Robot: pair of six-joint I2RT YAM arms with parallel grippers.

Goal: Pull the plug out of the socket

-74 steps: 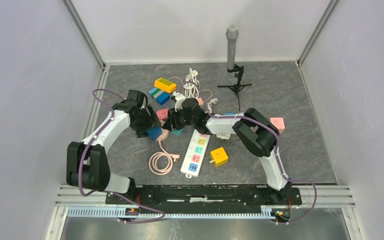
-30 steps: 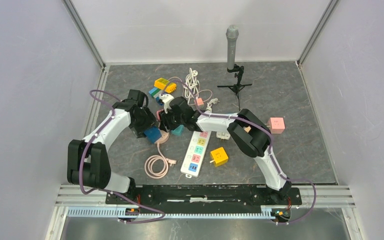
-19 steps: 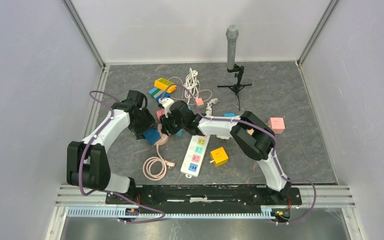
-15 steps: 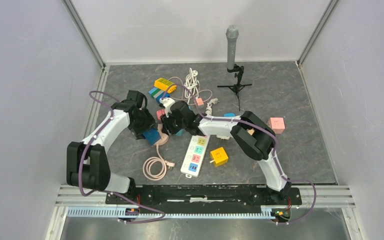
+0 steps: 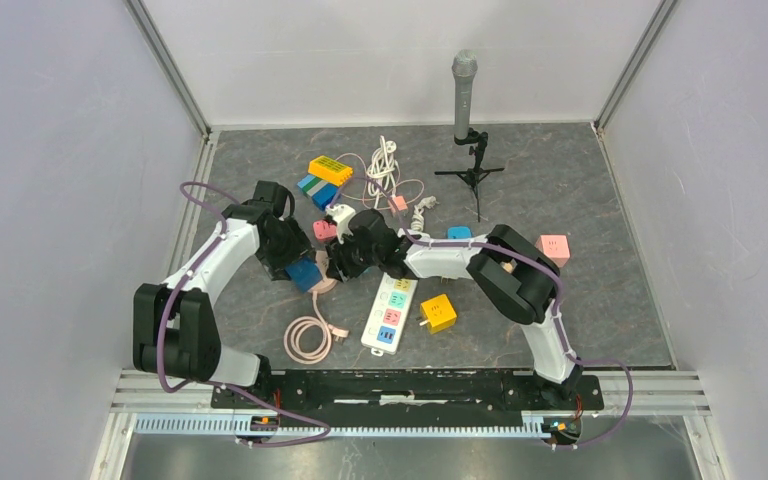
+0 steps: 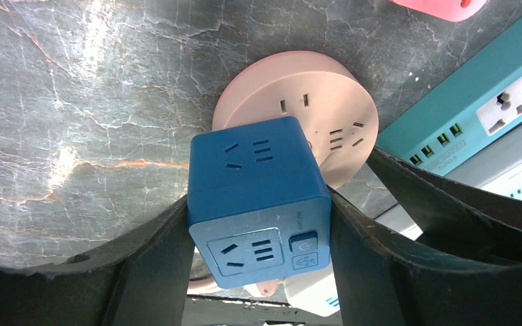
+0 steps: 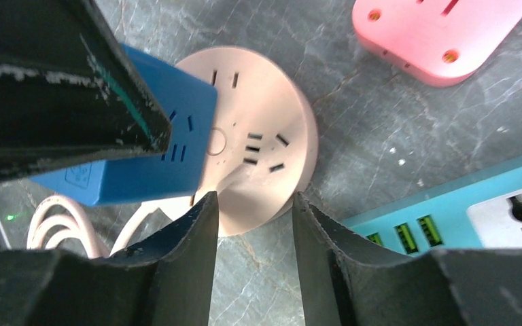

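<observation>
A blue cube plug (image 5: pixel 307 271) sits over the left part of a round pink socket (image 5: pixel 327 281) left of centre. My left gripper (image 5: pixel 295 262) is shut on the cube, one finger on each side; the cube fills the left wrist view (image 6: pixel 258 197) with the pink socket (image 6: pixel 312 102) behind it. I cannot tell whether the cube's pins are still in the socket. My right gripper (image 5: pixel 342 262) is open with a narrow gap, its tips (image 7: pixel 251 204) at the near edge of the pink socket (image 7: pixel 251 149), right beside the cube (image 7: pixel 129 173).
A teal power strip (image 7: pixel 448 217) lies just right of the socket and a pink adapter (image 7: pixel 435 27) beyond it. The socket's coiled pink cord (image 5: pixel 308 335), a white power strip (image 5: pixel 388 308) and a yellow cube (image 5: pixel 438 312) lie nearer. A microphone on a tripod (image 5: pixel 463 95) stands at the back.
The right gripper has shifted a little nearer and lower. The pink cord coil slid left. The left gripper has closed on the cube.
</observation>
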